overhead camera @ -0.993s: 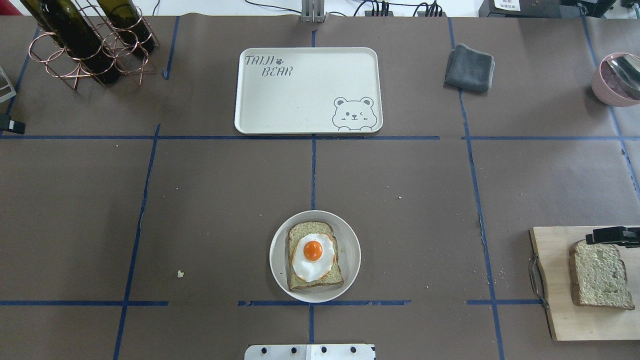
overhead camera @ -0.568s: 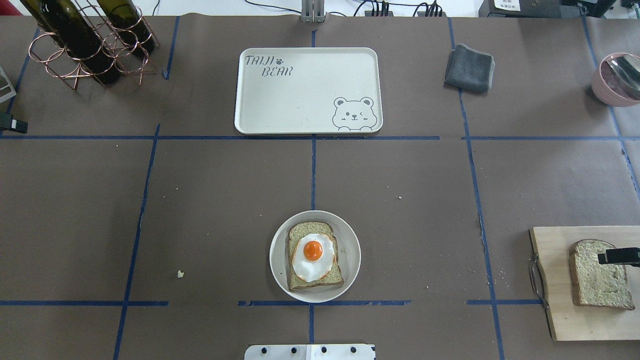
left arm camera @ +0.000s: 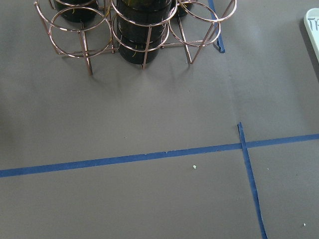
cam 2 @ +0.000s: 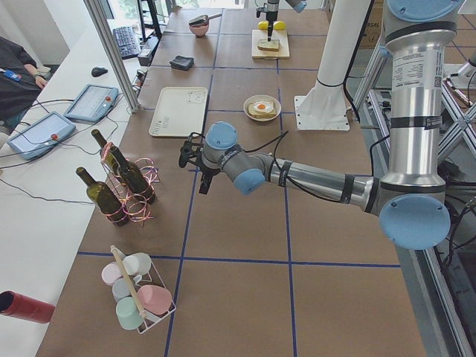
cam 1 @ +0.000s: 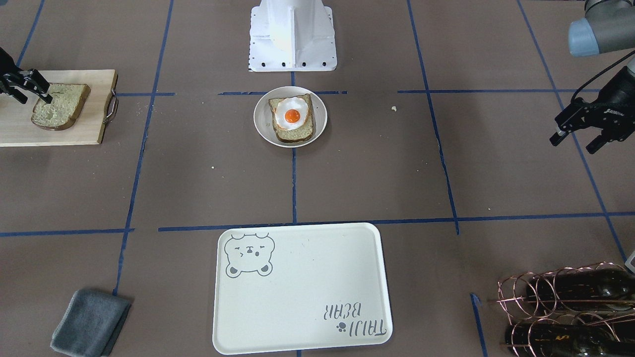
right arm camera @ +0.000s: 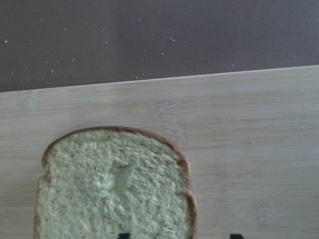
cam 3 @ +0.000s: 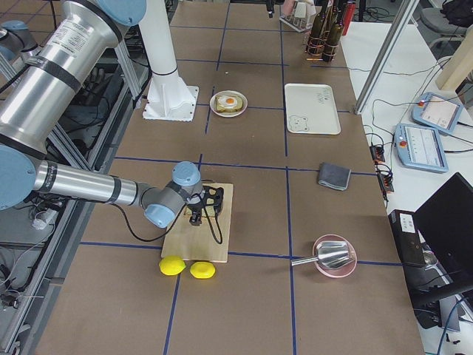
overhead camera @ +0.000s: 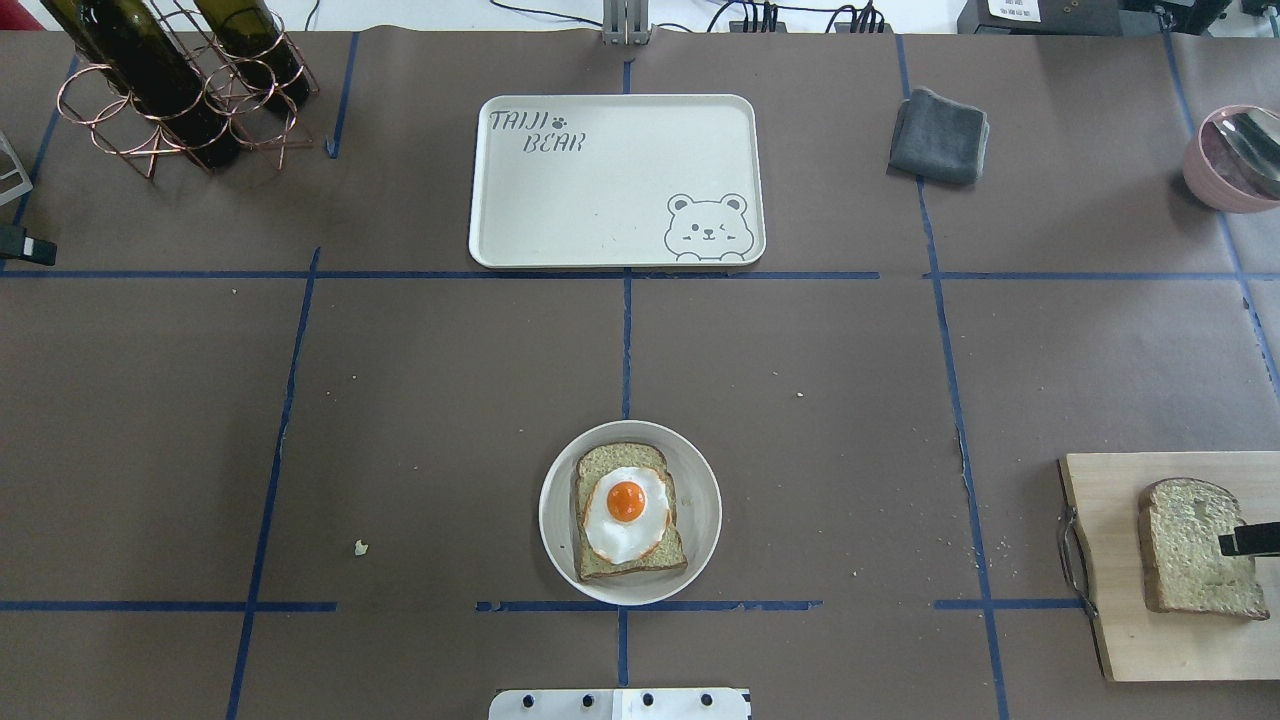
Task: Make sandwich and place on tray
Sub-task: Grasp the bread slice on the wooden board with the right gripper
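My left gripper (cam 1: 574, 143) hangs spread, empty. Mid-table, the plate (overhead camera: 706, 500) holds one slice (overhead camera: 620, 458) topped with the egg (overhead camera: 627, 512); the tray (overhead camera: 600, 190) sits beyond it. Far right, my right gripper (cam 1: 34, 98) hovers spread above the second slice (overhead camera: 1185, 550) on the wooden board (overhead camera: 1105, 520). One fingertip (right arm camera: 123, 236) looks over the crumb, not past the crust. Closing there could tear the bread, not pinch it.

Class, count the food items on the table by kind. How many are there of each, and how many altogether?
Bread slices: 2
Fried egg: 1
Lemons: 2
Total: 5
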`<state>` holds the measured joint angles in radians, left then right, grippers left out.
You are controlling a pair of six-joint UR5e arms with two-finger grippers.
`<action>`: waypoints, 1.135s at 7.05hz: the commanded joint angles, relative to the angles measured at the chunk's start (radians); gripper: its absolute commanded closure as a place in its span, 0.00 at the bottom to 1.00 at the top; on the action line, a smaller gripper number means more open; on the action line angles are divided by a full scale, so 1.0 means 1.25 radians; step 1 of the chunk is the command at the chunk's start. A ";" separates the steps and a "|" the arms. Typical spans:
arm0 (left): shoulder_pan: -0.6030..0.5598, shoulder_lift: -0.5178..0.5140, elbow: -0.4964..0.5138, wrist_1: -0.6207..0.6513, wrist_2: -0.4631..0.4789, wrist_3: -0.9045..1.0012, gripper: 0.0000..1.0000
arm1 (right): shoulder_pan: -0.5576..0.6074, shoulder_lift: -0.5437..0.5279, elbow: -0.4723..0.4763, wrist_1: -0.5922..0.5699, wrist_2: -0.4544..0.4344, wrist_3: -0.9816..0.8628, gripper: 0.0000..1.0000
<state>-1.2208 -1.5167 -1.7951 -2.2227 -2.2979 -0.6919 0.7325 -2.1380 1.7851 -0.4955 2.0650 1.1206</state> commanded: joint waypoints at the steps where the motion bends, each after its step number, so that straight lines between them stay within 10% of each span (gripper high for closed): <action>1: 0.000 0.000 0.000 0.000 0.000 0.000 0.00 | -0.013 0.007 -0.005 0.000 0.000 0.001 0.36; 4: 0.000 0.003 0.000 0.000 0.001 0.000 0.00 | -0.013 0.007 -0.007 -0.001 0.000 0.002 1.00; 8: 0.000 0.005 -0.001 0.000 0.001 0.000 0.00 | -0.008 0.007 0.010 0.026 0.010 -0.009 1.00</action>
<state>-1.2210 -1.5113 -1.7950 -2.2228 -2.2964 -0.6917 0.7200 -2.1291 1.7875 -0.4862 2.0707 1.1120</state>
